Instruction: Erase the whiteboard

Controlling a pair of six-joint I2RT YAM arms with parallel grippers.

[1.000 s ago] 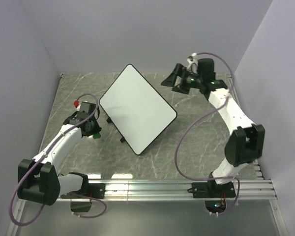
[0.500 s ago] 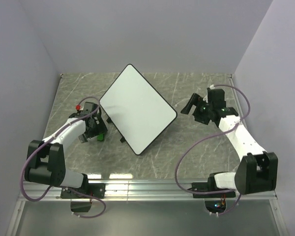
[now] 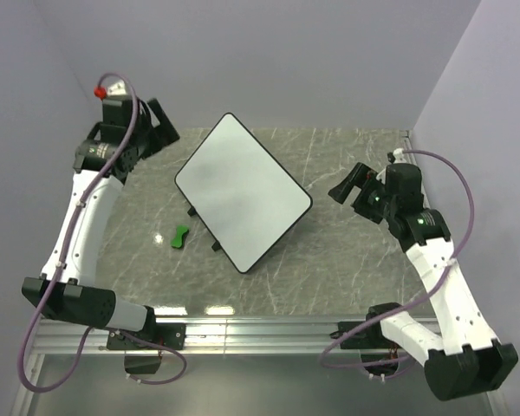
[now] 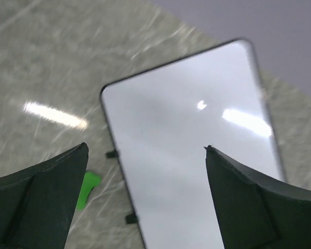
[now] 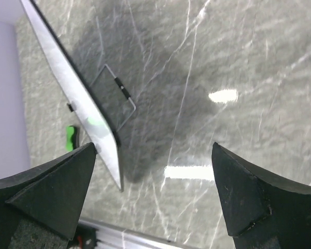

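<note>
The whiteboard [image 3: 243, 192] lies tilted diagonally mid-table on small black feet, its white face showing no marks. The green eraser [image 3: 180, 236] rests loose on the marble just left of the board's near-left edge. My left gripper [image 3: 162, 137] hangs high at the far left, open and empty; in its wrist view the whiteboard [image 4: 192, 155] and eraser [image 4: 88, 188] lie far below the gripper [image 4: 146, 147]. My right gripper [image 3: 348, 192] hovers right of the board, open and empty. Its wrist view shows the gripper [image 5: 153, 145], the whiteboard's edge [image 5: 72, 78] and the eraser [image 5: 71, 137].
A grey marble tabletop [image 3: 347, 260] carries everything. Lilac walls [image 3: 35, 130] close in the left, back and right sides. An aluminium rail [image 3: 277, 331] with both arm bases runs along the near edge.
My left gripper opened and let go of the eraser, then rose up and back to the far left. The right arm drew back from the far end to the board's right side.
</note>
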